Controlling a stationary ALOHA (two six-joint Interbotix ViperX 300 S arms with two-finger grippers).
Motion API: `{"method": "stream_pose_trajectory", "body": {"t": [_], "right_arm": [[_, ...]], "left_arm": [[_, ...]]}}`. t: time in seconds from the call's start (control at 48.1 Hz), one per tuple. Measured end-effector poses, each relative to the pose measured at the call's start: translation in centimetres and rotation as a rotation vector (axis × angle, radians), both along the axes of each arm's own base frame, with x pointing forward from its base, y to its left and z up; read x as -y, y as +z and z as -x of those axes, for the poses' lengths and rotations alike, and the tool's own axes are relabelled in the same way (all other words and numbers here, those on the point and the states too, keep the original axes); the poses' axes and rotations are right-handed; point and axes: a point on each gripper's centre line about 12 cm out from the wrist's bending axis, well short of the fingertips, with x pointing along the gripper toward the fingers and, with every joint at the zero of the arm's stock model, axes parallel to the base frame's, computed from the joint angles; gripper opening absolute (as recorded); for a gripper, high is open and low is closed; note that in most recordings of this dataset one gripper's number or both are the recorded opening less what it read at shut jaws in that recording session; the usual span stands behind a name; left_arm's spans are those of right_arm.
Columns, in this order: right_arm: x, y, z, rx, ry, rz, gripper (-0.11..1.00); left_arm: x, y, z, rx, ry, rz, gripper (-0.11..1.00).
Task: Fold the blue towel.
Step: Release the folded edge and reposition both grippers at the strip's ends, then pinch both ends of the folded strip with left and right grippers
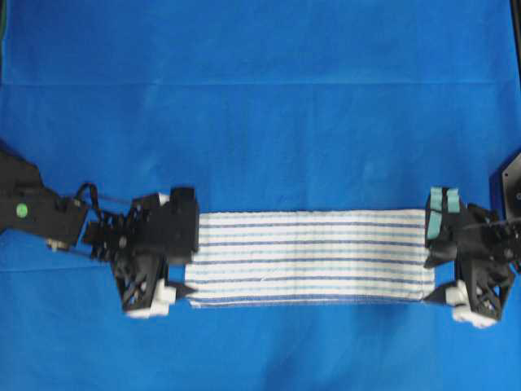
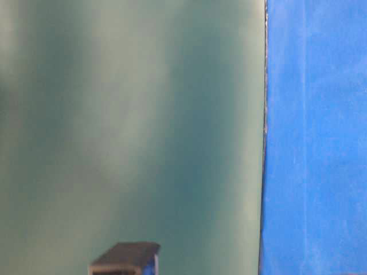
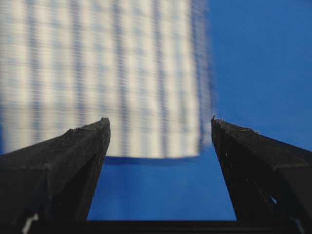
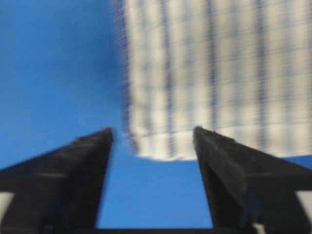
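Observation:
The blue towel, white with dark-blue stripes and a light-blue check, lies flat as a long, narrow strip across the front middle of the table. My left gripper is at its left end and my right gripper is at its right end. Both are open and hold nothing. In the left wrist view the towel has its short edge and one corner showing between the spread tips of the left gripper. In the right wrist view the towel has a corner between the tips of the right gripper. Both wrist views are blurred.
A plain blue sheet covers the whole table and also shows in the table-level view. That view is mostly a blurred green surface, with a dark block at the bottom. A black mount stands at the right edge.

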Motion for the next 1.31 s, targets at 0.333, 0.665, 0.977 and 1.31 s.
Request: {"method": "stream_pose_trajectory", "body": {"t": [0.333, 0.665, 0.977, 1.31], "right_arm": [[6.9, 0.0, -0.2, 0.015, -0.179, 0.129, 0.62], [8.4, -0.6, 0.1, -0.007, -0.204, 0.177, 0.62], [8.3, -3.4, 0.2, -0.094, -0.189, 0.186, 0.62], [8.2, -4.2, -0.2, -0.120, -0.183, 0.189, 0.60]], "left_arm": [[-5.3, -0.1, 0.6, -0.012, 0.139, -0.014, 0.77], [-6.3, -0.3, 0.6, -0.001, 0.118, -0.051, 0.77], [-6.3, -3.5, 0.2, -0.044, 0.115, -0.059, 0.77], [-6.4, -5.3, 0.9, -0.088, 0.118, -0.064, 0.72]]}}
